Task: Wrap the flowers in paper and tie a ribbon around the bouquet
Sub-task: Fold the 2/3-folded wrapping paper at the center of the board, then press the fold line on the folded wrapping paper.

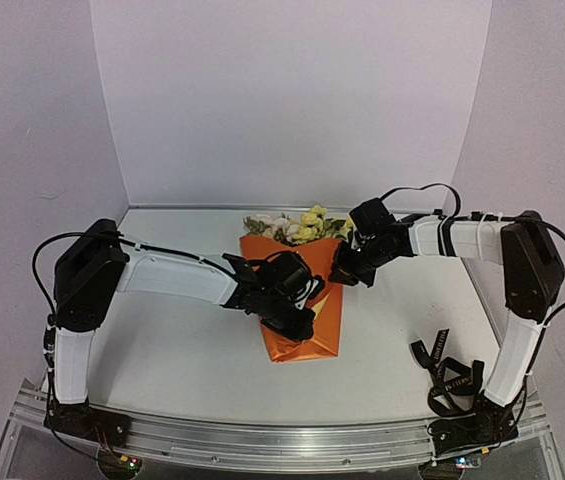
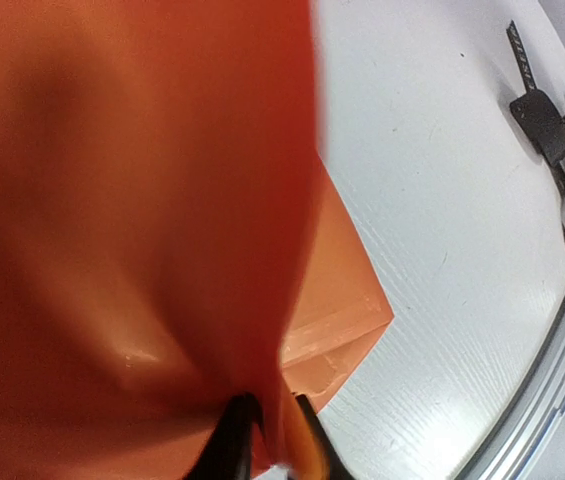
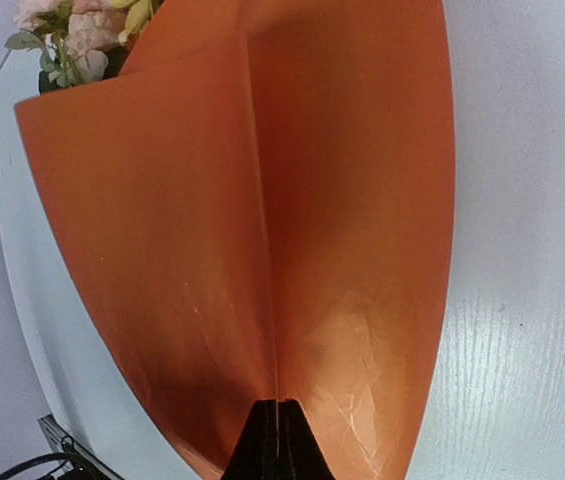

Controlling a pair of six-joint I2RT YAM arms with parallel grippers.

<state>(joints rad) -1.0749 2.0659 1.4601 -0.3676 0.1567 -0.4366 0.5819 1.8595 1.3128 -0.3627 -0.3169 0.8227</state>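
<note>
The orange paper (image 1: 324, 318) lies folded over the flowers (image 1: 297, 225), whose cream and yellow blooms stick out at its far end. My left gripper (image 1: 292, 298) sits on the paper's middle. In the left wrist view a lifted fold of the paper (image 2: 112, 200) runs down between the left gripper's (image 2: 270, 425) nearly closed fingers. My right gripper (image 1: 347, 268) is at the paper's right edge. Seen from the right wrist, that gripper (image 3: 280, 405) is shut, pinching a raised crease of the paper (image 3: 212, 200), with the flowers (image 3: 72, 40) beyond. The black ribbon (image 1: 447, 375) lies loose by the right arm's base.
The white table (image 1: 182, 350) ends in a metal rail (image 1: 282, 440) at the near edge. White walls stand behind and at both sides. The ribbon (image 2: 562, 140) is coiled near the rail (image 2: 552, 400) at the table's right corner, apart from the paper.
</note>
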